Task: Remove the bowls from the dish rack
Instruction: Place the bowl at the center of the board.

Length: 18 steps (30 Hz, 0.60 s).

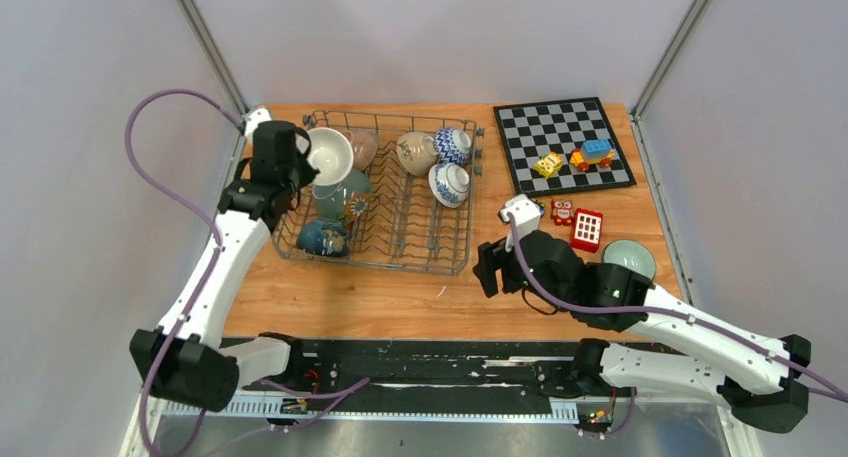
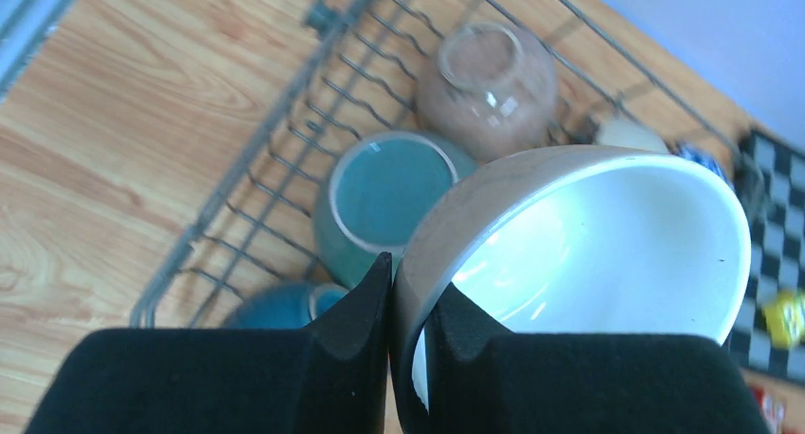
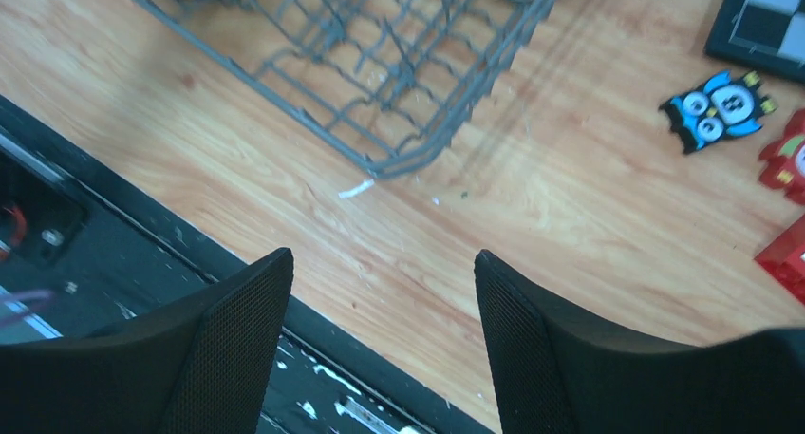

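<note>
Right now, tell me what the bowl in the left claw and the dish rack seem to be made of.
The bowl, pinched at its rim by the left claw: likely glazed ceramic, glossy white inside, tan outside; bright reflections show on the glaze. The dish rack: thin grey metal wire, dull finish, possibly coated; no shine shows.

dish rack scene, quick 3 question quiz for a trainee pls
1. True or false: the left fingers pinch the rim of the white bowl.
2. The right fingers are: A open and empty; B shut on a bowl; C shut on a toy.
3. Where does the pale green bowl sit?
Key: 1 true; 2 A; 3 on the table by the red block, outside the dish rack.
</note>
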Tool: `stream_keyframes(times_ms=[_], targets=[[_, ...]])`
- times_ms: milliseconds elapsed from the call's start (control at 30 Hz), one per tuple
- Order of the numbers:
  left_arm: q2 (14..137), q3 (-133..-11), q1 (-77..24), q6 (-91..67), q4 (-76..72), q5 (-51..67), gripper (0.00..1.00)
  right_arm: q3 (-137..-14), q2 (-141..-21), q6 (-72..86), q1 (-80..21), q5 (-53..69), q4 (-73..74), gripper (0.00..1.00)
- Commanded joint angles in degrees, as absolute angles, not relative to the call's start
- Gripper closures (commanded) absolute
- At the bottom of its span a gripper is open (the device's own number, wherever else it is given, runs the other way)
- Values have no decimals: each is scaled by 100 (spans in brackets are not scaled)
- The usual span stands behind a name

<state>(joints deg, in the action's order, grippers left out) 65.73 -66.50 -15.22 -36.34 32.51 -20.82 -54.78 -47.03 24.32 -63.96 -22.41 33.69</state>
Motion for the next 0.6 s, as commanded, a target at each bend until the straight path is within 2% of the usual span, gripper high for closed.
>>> stream_keyframes(times_ms=[0, 267, 567], targets=[[7219, -7060, -457, -4102, 2705, -1585, 100, -4861, -4574, 2448, -6339, -1897, 3068, 27], [8370, -7576, 1039, -4750, 2595, -1660, 100, -4312, -4159, 2521, -6343, -1672, 2693, 28], [9389, -7880, 1682, -5563, 2487, -1519, 100, -4318, -3877, 2280, -6346, -2092, 2646, 28]])
